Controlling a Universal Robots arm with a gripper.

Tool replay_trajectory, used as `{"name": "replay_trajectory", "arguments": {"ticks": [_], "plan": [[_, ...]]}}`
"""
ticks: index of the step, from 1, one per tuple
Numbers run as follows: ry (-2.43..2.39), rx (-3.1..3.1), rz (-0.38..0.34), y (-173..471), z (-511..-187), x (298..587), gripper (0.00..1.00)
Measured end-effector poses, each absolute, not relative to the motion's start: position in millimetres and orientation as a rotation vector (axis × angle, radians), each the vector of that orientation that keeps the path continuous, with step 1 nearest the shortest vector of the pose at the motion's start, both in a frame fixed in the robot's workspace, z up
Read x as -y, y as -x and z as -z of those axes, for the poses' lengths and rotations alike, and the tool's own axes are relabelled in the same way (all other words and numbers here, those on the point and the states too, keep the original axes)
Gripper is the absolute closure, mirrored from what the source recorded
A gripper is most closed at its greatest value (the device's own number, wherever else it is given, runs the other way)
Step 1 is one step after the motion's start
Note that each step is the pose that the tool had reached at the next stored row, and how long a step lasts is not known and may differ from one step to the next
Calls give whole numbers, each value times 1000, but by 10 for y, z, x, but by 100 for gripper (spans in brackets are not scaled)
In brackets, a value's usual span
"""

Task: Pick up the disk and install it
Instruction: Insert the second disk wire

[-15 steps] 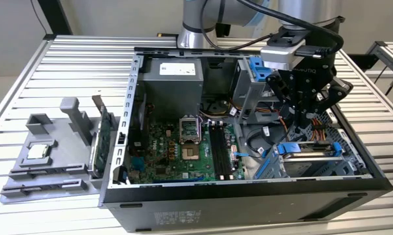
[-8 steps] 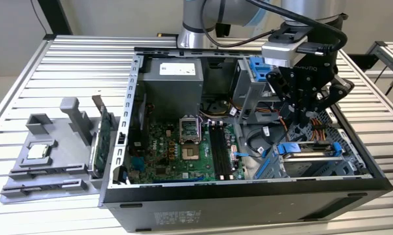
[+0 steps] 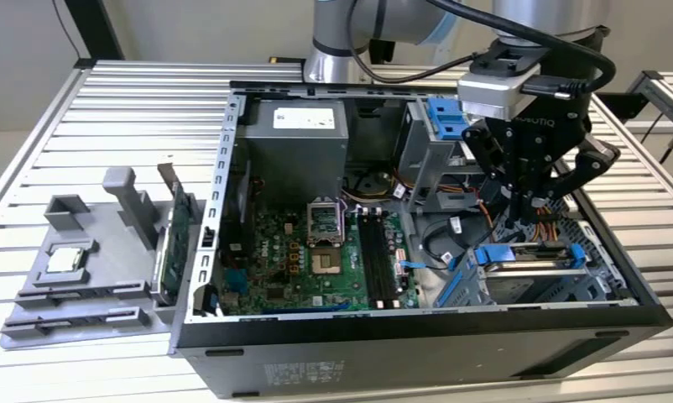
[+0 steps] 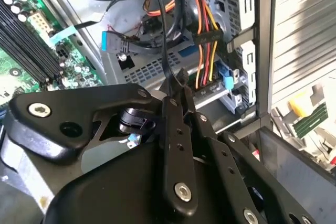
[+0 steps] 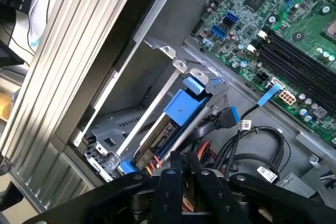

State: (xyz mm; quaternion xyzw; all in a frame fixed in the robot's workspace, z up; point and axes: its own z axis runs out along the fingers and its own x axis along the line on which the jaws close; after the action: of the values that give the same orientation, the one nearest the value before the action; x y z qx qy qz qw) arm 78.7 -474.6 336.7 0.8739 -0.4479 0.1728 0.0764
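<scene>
On the slatted metal table (image 3: 45, 143) lies an open computer case (image 3: 426, 336), and going from the exterior view's left: a grey plastic holder (image 3: 101, 243) with a small square chip (image 3: 68, 259) on it, then a green card (image 3: 179, 243) standing on edge against the case wall, then the green main board (image 3: 314, 260) on the case floor. Further to the exterior view's right the black gripper (image 3: 527, 200) hangs inside the case, just above the drive bay. Its fingers seem drawn close together, though I cannot tell whether they are shut or pinching anything.

The disk (image 3: 534, 258), with its blue rails, sits low in the bay (image 5: 121, 129) at the case's near corner on the exterior view's right; the first wrist view shows its blue handle (image 5: 182, 106) and a strip of its edge between the grey rails. It looks seated, or nearly so (I would not swear to fully).

To do this step well, I judge the push must run straight along the rails, square to the bay. The orange and yellow wires (image 4: 206, 35) and a black cable (image 4: 165, 35) crowd close beside the fingers and could snag; the case wall (image 4: 262, 51) hems it in too.
</scene>
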Motion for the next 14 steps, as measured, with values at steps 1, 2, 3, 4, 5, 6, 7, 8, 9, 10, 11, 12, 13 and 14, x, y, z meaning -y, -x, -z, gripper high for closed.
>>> {"name": "replay_trajectory", "arguments": {"ticks": [1,2,3,4,5,6,7,8,9,10,11,12,13,14], "plan": [[-2618,1343,-517,-789,-3370,4768,100],[-2618,1344,-516,-790,-3371,4786,100],[-2618,1344,-516,-789,-3371,4794,100],[-2618,1344,-516,-789,-3371,4800,100],[-2618,1344,-515,-790,-3371,4811,100],[-2620,1344,-512,-791,-3373,4825,100],[-2622,1346,-508,-790,-3378,4837,100],[-2623,1348,-506,-790,-3383,4849,100],[-2622,1350,-504,-790,-3389,4864,100],[-2620,1351,-503,-790,-3395,4878,100],[-2619,1353,-502,-790,-3400,4888,100],[-2618,1354,-502,-790,-3408,4901,100],[-2617,1356,-501,-790,-3415,4914,100],[-2616,1358,-501,-790,-3420,4926,100]]}}
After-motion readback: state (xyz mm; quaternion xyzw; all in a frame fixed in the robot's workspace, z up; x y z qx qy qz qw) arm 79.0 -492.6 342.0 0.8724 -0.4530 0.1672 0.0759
